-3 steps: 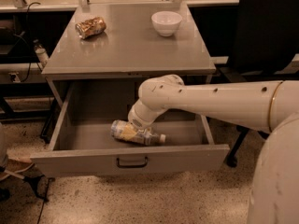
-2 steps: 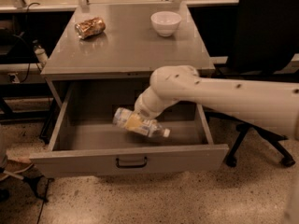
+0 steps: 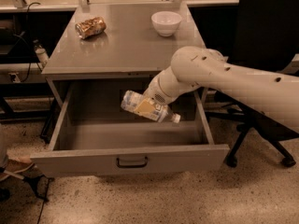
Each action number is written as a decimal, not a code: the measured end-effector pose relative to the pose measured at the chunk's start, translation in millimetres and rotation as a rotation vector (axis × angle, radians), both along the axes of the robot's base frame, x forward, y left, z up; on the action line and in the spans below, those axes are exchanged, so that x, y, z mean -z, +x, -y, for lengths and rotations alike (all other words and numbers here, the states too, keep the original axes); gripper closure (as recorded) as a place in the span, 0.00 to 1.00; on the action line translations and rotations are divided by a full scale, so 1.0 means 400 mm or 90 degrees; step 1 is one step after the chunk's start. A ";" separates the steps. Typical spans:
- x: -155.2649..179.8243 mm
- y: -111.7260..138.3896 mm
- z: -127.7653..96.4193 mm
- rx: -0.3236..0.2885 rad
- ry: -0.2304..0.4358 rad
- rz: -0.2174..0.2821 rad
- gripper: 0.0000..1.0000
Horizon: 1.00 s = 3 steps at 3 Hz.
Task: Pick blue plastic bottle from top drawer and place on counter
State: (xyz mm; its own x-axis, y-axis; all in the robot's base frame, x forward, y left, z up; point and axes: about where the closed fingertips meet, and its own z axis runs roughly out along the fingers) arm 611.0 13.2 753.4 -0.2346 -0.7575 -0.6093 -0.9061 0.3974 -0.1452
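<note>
The blue plastic bottle (image 3: 148, 107) is held lying on its side, cap to the right, lifted above the floor of the open top drawer (image 3: 131, 160). My gripper (image 3: 152, 99) is shut on the bottle's middle, just below the front edge of the counter (image 3: 126, 45). The white arm reaches in from the right and hides most of the fingers. The drawer is pulled fully out, its dark pull handle facing me.
A brown-gold patterned can (image 3: 90, 27) lies at the counter's back left. A white bowl (image 3: 166, 22) stands at the back right. A black office chair (image 3: 266, 55) stands right of the cabinet. Cables and shelving are at the left.
The gripper has lifted the bottle off the drawer floor and carried it up toward the counter's front edge. The arm has risen with it.
</note>
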 end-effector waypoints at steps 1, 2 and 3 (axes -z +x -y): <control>-0.025 0.026 0.016 0.003 -0.010 0.010 1.00; -0.103 0.091 0.067 0.025 -0.035 0.053 1.00; -0.276 0.160 0.136 0.049 -0.083 0.157 1.00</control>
